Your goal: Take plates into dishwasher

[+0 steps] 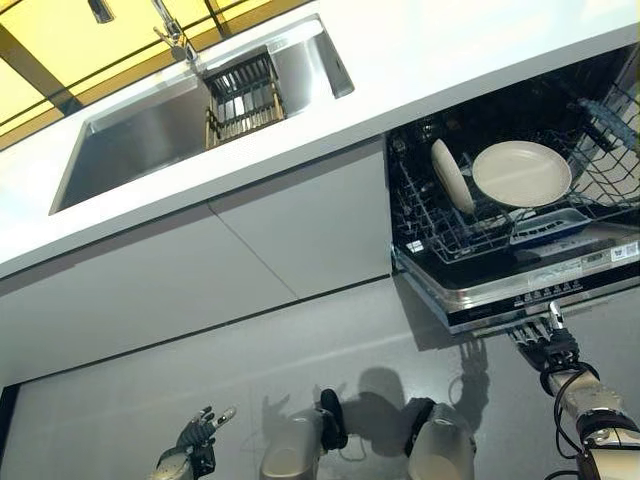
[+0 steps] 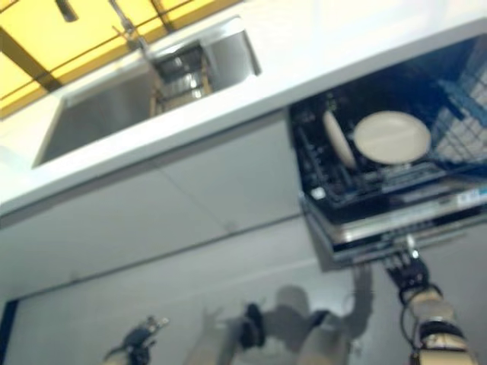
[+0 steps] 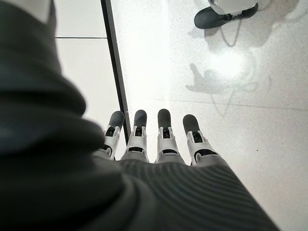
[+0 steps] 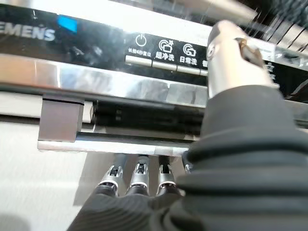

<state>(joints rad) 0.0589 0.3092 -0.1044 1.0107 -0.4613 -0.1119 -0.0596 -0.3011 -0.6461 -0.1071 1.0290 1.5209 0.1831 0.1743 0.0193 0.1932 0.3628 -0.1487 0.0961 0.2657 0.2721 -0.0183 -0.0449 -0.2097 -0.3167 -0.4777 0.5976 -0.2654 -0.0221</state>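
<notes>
Two cream plates rest in the dishwasher's pulled-out rack [image 1: 436, 238]: a large one [image 1: 522, 172] facing me and a second [image 1: 452, 176] standing on edge to its left. The dishwasher door [image 1: 545, 283] hangs open, its control strip [image 4: 159, 50] facing my right hand. My right hand [image 1: 548, 345] is at the door's front edge, straight fingers [image 4: 139, 175] reaching under the handle bar [image 4: 120, 143], thumb [image 4: 231, 53] lifted in front of the buttons. It holds nothing. My left hand [image 1: 196, 434] hangs low at the left over the floor, fingers [image 3: 163, 132] straight and empty.
A blue-and-white item [image 1: 548, 228] lies at the rack's front. The steel sink [image 1: 140, 135] with a wire basket [image 1: 243, 95] and a faucet [image 1: 172, 35] sits in the white countertop [image 1: 450, 60] to the left. Grey cabinet doors [image 1: 250, 250] run below it.
</notes>
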